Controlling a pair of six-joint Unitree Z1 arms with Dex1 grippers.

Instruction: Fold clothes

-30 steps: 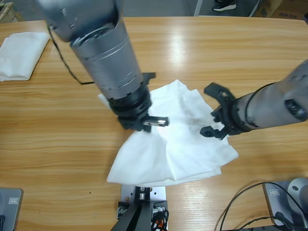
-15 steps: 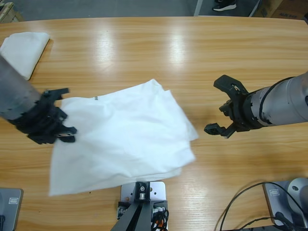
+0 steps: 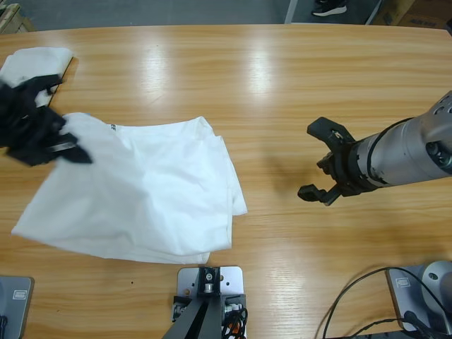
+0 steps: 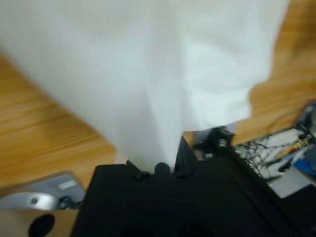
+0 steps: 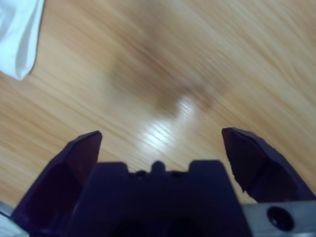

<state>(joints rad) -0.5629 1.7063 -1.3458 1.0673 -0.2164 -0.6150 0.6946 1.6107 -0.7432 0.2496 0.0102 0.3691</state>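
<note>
the left gripper (image 3: 53,138) pinches the white t-shirt (image 3: 148,191) by its edge; the right gripper (image 3: 321,162) gapes wide, well apart from it.

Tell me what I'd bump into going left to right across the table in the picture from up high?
Left end effector gripping the cloth's edge → big white T-shirt spread on the table → bare wooden table → right end effector, open and holding nothing.

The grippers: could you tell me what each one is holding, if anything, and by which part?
The left gripper is shut on the T-shirt, pinching its upper left edge near the collar. The right gripper is open over bare table and holds nothing.
</note>
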